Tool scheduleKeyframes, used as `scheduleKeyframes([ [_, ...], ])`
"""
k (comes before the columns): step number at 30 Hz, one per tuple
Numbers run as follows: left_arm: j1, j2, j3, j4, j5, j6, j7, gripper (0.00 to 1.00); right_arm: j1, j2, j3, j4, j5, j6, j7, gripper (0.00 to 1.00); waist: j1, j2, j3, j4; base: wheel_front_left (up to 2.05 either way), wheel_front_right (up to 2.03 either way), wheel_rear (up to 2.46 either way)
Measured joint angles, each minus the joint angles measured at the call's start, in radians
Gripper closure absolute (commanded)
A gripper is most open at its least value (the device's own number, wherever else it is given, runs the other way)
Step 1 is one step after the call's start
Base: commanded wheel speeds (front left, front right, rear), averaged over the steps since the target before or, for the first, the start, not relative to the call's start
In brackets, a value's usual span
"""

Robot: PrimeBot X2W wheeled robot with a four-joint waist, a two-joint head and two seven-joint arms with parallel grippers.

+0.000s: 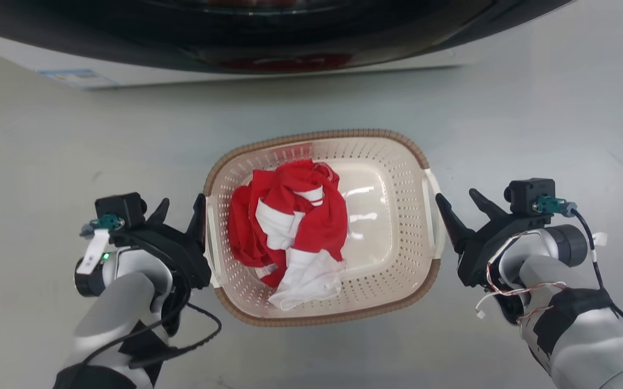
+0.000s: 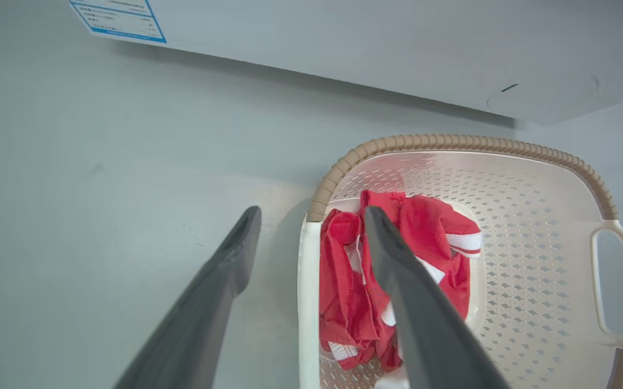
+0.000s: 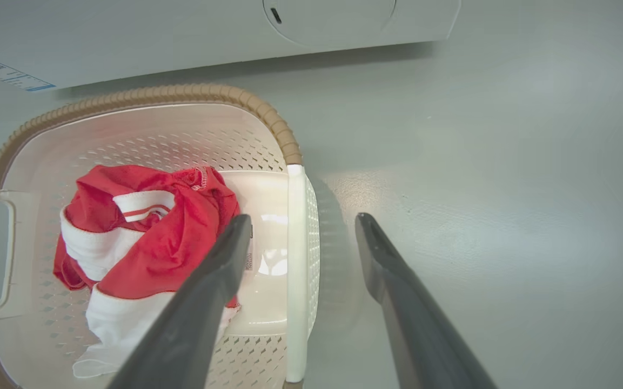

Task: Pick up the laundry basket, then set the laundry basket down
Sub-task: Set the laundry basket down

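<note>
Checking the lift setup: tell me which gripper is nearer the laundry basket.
Left, narrowly. The left gripper is open around the left handle of the laundry basket; the right gripper lines up astride the right handle, slightly farther back.

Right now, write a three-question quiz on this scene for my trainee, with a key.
1. True or false: the laundry basket is empty.
2. The left jaws are: A) shut on the basket's rim; B) open, with the white side handle lined up between them; C) shut in the air, away from the basket.
3. Fill in: the basket's woven-look rim is ____ in colour.
Key: 1. False, red-and-white clothing lies in it. 2. B. 3. Brown.
</note>
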Motion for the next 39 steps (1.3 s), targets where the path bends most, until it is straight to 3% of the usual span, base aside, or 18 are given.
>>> scheduleKeyframes([
  [10, 0.078, 0.010, -0.033, -0.062, 0.045, -0.003, -0.026, 0.00, 0.071, -0.012, 0.004, -0.021, 0.010, 0.000, -0.060, 0.00, -0.0001, 0.0000, -0.140, -0.008, 0.00, 0.00, 0.00],
  [20, 0.168, 0.055, -0.032, -0.187, 0.096, 0.005, -0.026, 0.00, 0.122, -0.021, -0.011, -0.061, 0.003, -0.010, -0.085, 0.00, -0.0001, 0.0000, -0.292, -0.009, 0.00, 0.00, 0.00],
  [28, 0.235, 0.096, -0.014, -0.353, 0.165, 0.059, -0.026, 0.00, 0.165, -0.044, -0.041, -0.133, -0.007, -0.046, -0.091, 0.00, -0.0001, 0.0000, -0.383, -0.014, 0.00, 0.00, 0.00],
  [39, 0.380, 0.145, 0.030, -0.639, 0.246, 0.164, -0.027, 0.00, 0.256, -0.091, -0.117, -0.327, -0.061, -0.131, -0.091, 0.00, -0.0001, 0.0000, -0.465, -0.023, 0.00, 0.00, 0.00],
])
